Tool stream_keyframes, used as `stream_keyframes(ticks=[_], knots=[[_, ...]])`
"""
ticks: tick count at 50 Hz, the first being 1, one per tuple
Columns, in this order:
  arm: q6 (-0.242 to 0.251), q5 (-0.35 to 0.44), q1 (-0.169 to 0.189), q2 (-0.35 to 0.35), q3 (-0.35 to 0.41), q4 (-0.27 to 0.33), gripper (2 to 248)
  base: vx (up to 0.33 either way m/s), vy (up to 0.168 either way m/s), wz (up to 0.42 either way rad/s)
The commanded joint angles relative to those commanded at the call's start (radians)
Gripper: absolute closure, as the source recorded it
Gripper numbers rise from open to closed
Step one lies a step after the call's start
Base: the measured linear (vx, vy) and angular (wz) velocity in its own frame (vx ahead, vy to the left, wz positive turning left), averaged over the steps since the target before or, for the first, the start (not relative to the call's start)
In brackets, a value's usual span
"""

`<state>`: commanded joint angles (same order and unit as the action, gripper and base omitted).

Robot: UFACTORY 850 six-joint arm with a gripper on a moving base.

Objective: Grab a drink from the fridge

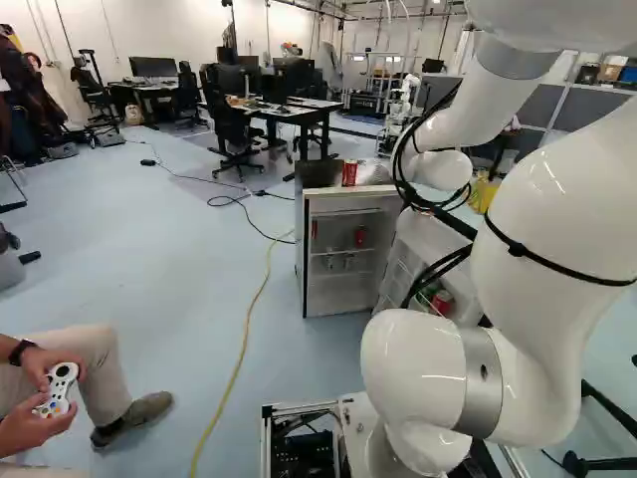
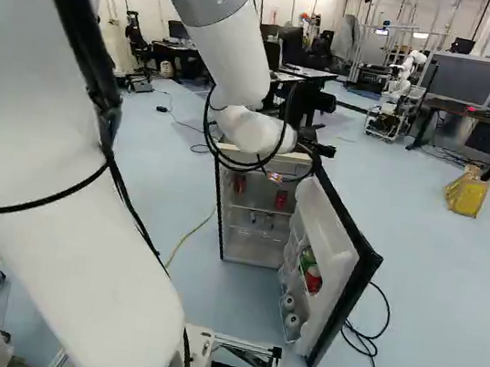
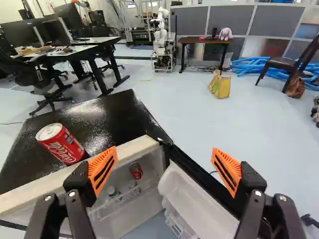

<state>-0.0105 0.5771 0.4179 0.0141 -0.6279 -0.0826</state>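
A red can (image 1: 349, 173) stands upright on the fridge (image 1: 318, 175), upper middle of the left base view, its long axis vertical, lid end up. The gripper (image 2: 319, 147) has its two fingers spread wide apart.

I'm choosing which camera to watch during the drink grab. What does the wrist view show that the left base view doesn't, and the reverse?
Only the wrist view: the open pincer with its orange pads, and blue hoses on the floor.

Only the left base view: a door-shelf can, a yellow cable, and a person's hand on a game controller.

Both: the open fridge, a rooftop can standing on it, an inner can, and another robot.
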Motion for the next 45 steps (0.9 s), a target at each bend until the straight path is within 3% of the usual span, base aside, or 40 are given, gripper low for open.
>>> stream_keyframes(ticks=[45], knots=[[0.0, -0.177, 0.126, 0.109, -0.117, -0.095, 3, 0.0, 0.0, 0.0]])
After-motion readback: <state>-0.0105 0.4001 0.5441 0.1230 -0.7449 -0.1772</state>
